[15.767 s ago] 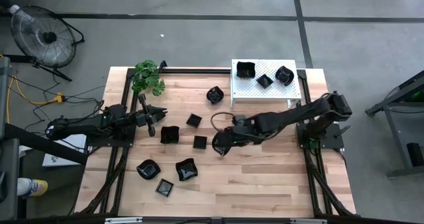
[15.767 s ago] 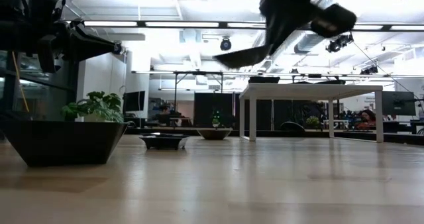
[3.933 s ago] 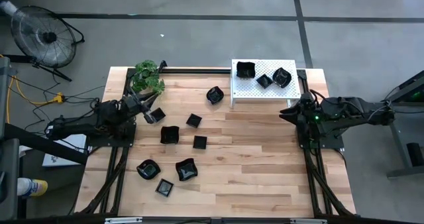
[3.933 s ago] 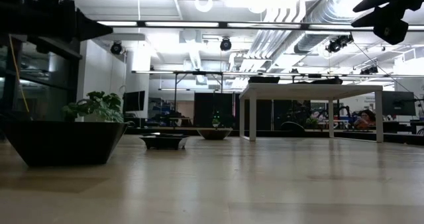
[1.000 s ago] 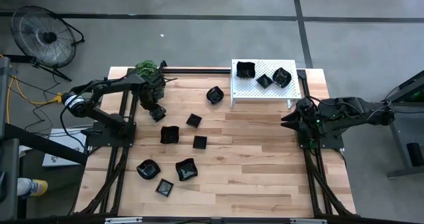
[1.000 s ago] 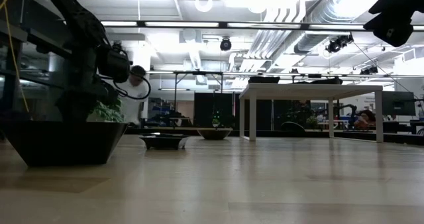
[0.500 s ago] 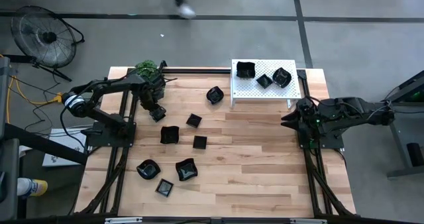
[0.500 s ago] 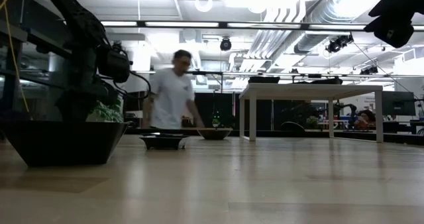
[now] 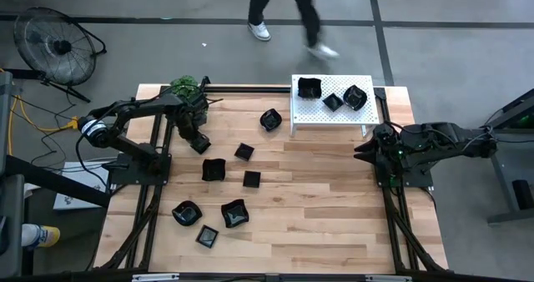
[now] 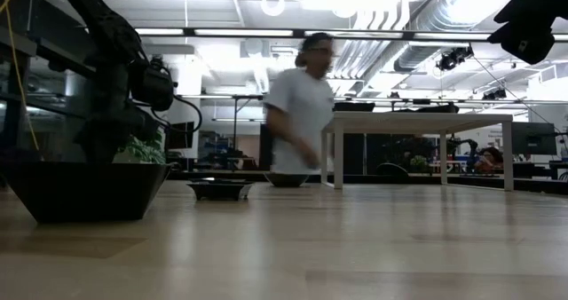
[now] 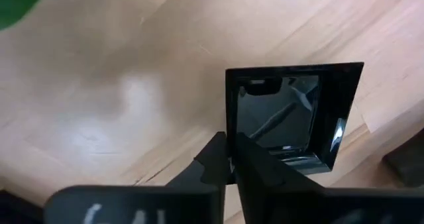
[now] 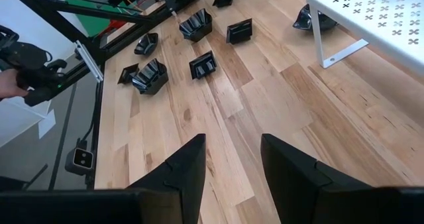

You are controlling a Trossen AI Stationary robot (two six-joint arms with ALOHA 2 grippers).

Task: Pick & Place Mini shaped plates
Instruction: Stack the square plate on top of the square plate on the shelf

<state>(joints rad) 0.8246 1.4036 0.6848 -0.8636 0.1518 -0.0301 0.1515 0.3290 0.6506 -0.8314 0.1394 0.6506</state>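
Observation:
My left gripper (image 9: 198, 141) stands near the table's far left, by the plant, shut on a small square black plate (image 11: 291, 114). Several more mini shaped plates lie loose on the wood, among them a rounded one (image 9: 270, 119), a square one (image 9: 244, 152) and a wavy one (image 9: 234, 214). Three plates (image 9: 334, 102) rest on the white perforated rack (image 9: 334, 119) at the far edge. My right gripper (image 12: 232, 164) waits open above the table's right edge (image 9: 360, 151), with nothing between its fingers. My left gripper pinches one side wall of the square plate (image 11: 230, 128) near a corner, one finger (image 11: 255, 171) inside the dish and the other outside. The fingers come from above, pointing down. The plate lies flat on the wood.
A potted plant (image 9: 188, 94) stands at the far left corner, close behind my left gripper. A person (image 9: 288, 15) walks on the floor beyond the far edge. Bare wood spreads over the table's right half and near side (image 9: 334, 215).
The person has walked along beyond the table's far edge toward the right. My left arm has come down, and my right arm has risen and drawn back to the table's right edge.

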